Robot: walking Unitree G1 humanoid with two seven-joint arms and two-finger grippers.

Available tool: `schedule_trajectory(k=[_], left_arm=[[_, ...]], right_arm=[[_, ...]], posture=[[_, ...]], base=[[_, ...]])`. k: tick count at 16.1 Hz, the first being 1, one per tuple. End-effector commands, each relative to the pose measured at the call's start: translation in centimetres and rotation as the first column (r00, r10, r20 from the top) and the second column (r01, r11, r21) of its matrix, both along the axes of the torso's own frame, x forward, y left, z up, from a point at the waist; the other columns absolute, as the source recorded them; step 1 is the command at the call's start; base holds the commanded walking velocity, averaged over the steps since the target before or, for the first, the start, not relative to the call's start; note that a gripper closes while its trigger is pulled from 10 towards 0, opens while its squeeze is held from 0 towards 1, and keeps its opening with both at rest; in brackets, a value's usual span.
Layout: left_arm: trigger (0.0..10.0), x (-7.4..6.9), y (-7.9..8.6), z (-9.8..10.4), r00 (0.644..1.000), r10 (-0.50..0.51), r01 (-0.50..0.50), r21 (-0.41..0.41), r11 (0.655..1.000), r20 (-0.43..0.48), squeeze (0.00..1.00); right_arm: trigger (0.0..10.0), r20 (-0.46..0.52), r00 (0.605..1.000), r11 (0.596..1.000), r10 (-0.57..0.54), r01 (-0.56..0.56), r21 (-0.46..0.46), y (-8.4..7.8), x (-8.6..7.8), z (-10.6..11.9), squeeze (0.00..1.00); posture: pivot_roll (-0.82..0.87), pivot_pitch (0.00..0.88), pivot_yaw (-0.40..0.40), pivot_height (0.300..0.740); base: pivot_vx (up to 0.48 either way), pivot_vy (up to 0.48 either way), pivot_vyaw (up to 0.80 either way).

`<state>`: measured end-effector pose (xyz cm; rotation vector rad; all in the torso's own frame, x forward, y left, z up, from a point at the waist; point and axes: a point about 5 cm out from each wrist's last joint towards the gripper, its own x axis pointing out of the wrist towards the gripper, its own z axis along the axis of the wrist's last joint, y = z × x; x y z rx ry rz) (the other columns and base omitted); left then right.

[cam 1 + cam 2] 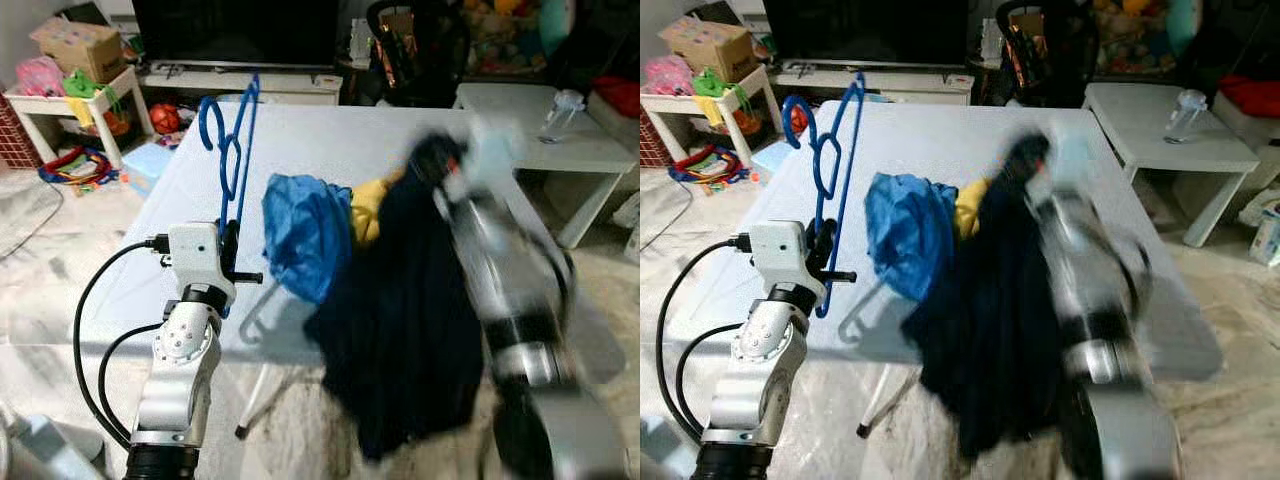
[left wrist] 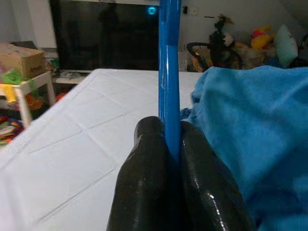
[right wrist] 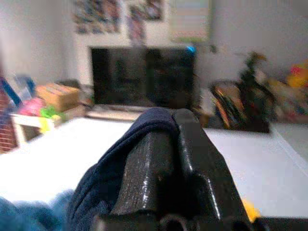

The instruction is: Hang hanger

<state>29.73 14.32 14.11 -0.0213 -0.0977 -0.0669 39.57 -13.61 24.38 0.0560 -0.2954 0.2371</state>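
Blue cloth (image 1: 305,232), apparently beside hanger (image 1: 232,140)

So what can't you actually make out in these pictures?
- Right gripper: motion-blurred in both eye views; its hold on the dark garment shows better in the right wrist view.
- Yellow cloth: mostly hidden between the blue cloth and the dark garment.
- Blue hanger: its lower part is hidden behind the left gripper.
- Table: near edge covered by the garment.

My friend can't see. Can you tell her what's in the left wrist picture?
Two black jaws are shut on a blue hanger that stands straight up from them. A crumpled blue cloth lies beside it on a white table, with a dark television behind.
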Motion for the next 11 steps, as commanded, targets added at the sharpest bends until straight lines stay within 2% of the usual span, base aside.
schedule_trajectory(k=[1, 3, 5, 7, 9, 11], left_arm=[[10.0, 0.3, -0.1, 0.4, 1.0, 0.006, -0.006, 0.008, 1.0, 0.019, 0.0], [10.0, 0.4, 0.0, 0.7, 0.999, 0.02, -0.02, 0.009, 1.0, 0.031, 0.0], [10.0, 0.2, 0.3, 0.5, 0.998, 0.05, -0.05, 0.013, 0.999, 0.03, 0.0], [10.0, 0.1, 0.3, 0.4, 0.997, 0.068, -0.068, 0.006, 0.998, 0.027, 0.0], [10.0, -0.1, 0.1, 0.3, 0.997, 0.071, -0.071, 0.002, 0.997, 0.027, 0.0], [10.0, -0.2, 0.0, 0.2, 0.997, 0.074, -0.074, -0.001, 0.997, 0.023, 0.0]], right_arm=[[10.0, 0.023, 1.0, 1.0, 0.002, -0.002, 0.004, 0.1, 0.4, 1.1, 0.0], [10.0, 0.017, 1.0, 0.996, -0.001, -0.001, 0.084, 0.4, 1.7, 3.7, 0.0], [10.0, 0.06, 0.997, 0.994, 0.041, -0.047, 0.101, 2.3, 2.4, 7.4, 0.0], [10.0, 0.163, 0.985, 0.984, 0.06, -0.086, 0.156, 3.6, 2.1, 12.1, 0.0], [10.0, 0.255, 0.965, 0.968, 0.059, -0.118, 0.222, 3.7, 1.5, 15.5, 0.0], [10.0, 0.343, 0.939, 0.945, 0.038, -0.145, 0.293, 3.0, 0.6, 18.6, 0.0]], posture=[[0.02, 0.0, -0.031, 0.74], [0.05, 0.0, -0.056, 0.74], [0.06, 0.0, -0.079, 0.74], [0.07, 0.0, -0.093, 0.74], [0.07, 0.0, -0.101, 0.74], [0.07, 0.0, -0.106, 0.74]], base=[[0.0, 0.0, 0.0], [0.0, 0.0, 0.0], [0.0, 0.0, 0.0], [0.0, 0.0, 0.0], [0.0, 0.0, 0.0], [0.0, 0.0, 0.0]])
